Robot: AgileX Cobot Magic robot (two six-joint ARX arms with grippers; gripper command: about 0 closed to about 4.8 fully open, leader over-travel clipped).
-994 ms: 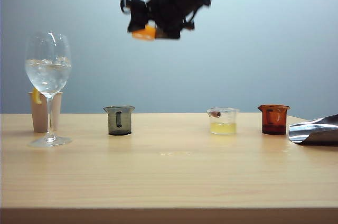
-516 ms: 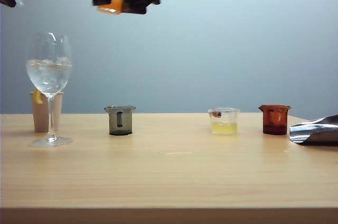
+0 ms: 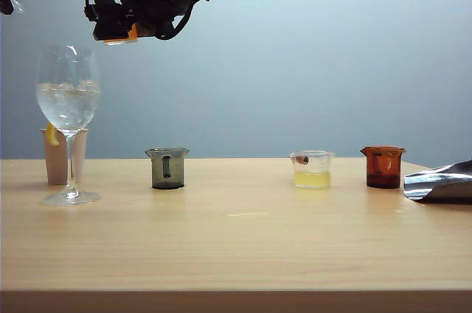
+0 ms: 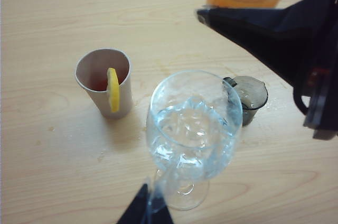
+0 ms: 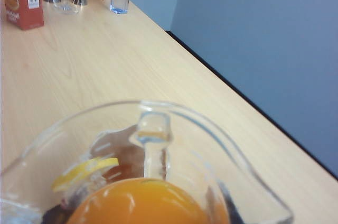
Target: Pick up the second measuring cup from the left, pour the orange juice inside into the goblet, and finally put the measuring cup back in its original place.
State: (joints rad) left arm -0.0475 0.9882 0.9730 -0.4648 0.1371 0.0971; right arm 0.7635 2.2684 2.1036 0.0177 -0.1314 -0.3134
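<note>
Right tool [image 3: 118, 31] grips measuring cup [image 5: 158, 182] above goblet [image 3: 68, 117] — cup mostly hidden; left tool [image 4: 145, 211] cropped — state unclear.

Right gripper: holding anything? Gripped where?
Right gripper holds the measuring cup of orange juice, high near the goblet; grip point hidden.

My right gripper [image 3: 118, 29] holds the clear measuring cup [image 5: 148, 171] high in the air, just right of and above the goblet [image 3: 68, 99], orange juice [image 5: 140, 203] inside; the tall stemmed goblet stands upright at the table's left
</note>
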